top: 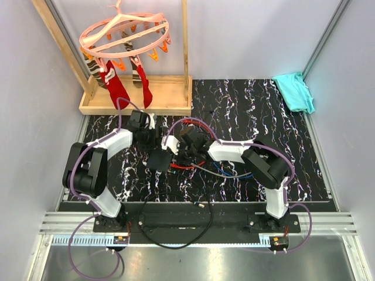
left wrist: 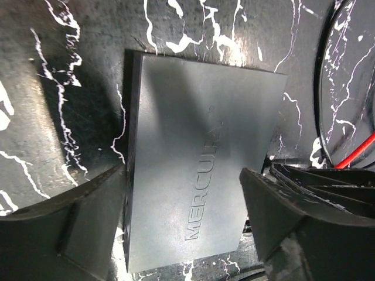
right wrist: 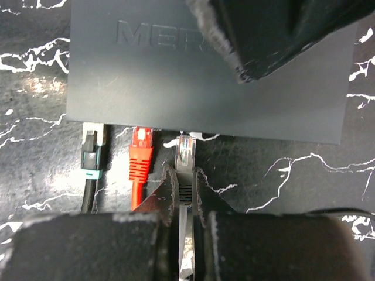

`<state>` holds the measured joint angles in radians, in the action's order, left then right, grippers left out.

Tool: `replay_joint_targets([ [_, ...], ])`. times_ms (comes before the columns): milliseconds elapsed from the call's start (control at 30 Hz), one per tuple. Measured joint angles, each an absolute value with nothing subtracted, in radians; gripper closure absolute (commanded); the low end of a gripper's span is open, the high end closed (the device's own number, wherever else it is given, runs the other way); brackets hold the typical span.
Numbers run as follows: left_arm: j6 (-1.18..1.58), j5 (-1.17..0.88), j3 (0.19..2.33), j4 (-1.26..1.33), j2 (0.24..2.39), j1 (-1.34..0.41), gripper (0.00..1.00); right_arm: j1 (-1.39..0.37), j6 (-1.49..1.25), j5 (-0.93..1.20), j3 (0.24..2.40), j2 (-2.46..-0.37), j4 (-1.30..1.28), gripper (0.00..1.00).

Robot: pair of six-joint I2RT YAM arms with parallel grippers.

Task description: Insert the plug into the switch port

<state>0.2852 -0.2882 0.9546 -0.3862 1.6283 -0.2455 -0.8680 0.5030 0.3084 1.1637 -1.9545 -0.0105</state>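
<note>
The switch is a flat matte black box [left wrist: 193, 158] marked MERCURY, lying on the marbled mat [top: 157, 160]. My left gripper [left wrist: 184, 216] stands open astride it, one finger close by each long side. My right gripper [right wrist: 185, 181] is shut on the grey boot of a clear plug [right wrist: 185, 149]. The plug's tip sits right at the box's near edge [right wrist: 234, 132], where the switch port is hidden under the top face. A red plug [right wrist: 140, 153] and a black plug [right wrist: 92, 149] sit at the same edge to the left.
Red, blue and grey cables [top: 205, 168] trail across the mat by the right arm. A wooden rack [top: 137, 102] with a pink hanger of socks [top: 126, 35] stands at the back left. A teal cloth [top: 294, 91] lies back right. A black cable loop [top: 176, 234] lies near the arm bases.
</note>
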Motion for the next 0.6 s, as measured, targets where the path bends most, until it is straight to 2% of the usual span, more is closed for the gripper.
replay_joint_targets([
  [600, 0.284, -0.304, 0.955, -0.381, 1.657, -0.238, 0.28, -0.869, 0.493, 0.305, 1.188, -1.977, -0.011, 1.00],
])
